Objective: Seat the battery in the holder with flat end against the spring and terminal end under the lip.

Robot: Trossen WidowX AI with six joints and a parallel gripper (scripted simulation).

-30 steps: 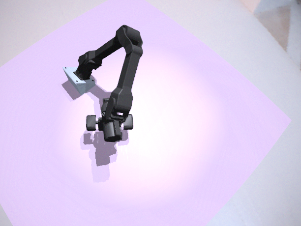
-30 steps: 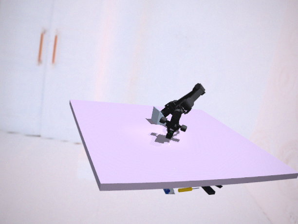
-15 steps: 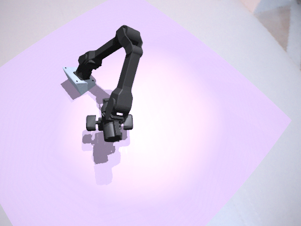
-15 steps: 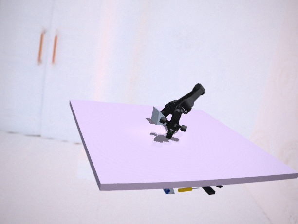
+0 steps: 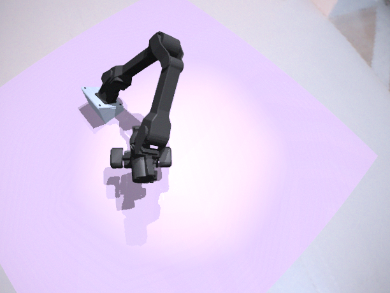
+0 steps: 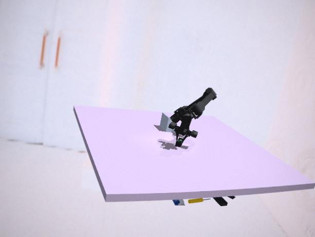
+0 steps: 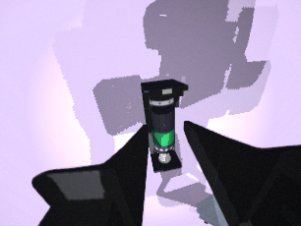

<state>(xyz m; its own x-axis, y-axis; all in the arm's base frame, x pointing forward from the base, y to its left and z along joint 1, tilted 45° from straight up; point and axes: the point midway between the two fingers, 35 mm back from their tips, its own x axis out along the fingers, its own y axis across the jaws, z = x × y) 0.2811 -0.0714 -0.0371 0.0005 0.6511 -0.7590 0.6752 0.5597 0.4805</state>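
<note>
The battery point(image 7: 163, 118) point(image 6: 180, 140), dark with a green band and silver ends, lies lengthwise in the black holder point(image 7: 165, 84) point(image 6: 178, 145). In the wrist view it looks in line with the holder. Its near end is by the pale coil spring point(image 7: 164, 158), and its far silver end is near the lip. Whether it is fully down or under the lip I cannot tell. My gripper point(image 7: 165, 126) point(image 6: 181, 140) is open, its fingers on either side of the battery. The right finger stands clear; the left fingertip is very close to the holder's side. The top view does not show the battery or holder.
The holder stands on the lilac table point(image 5: 223, 191) point(image 6: 219, 167). The arm's light blue wedge base point(image 5: 106, 114) point(image 6: 164, 122) point(image 7: 210, 208) is close behind the work spot. A yellow screwdriver point(image 6: 195, 200) and other items show below the table's front edge.
</note>
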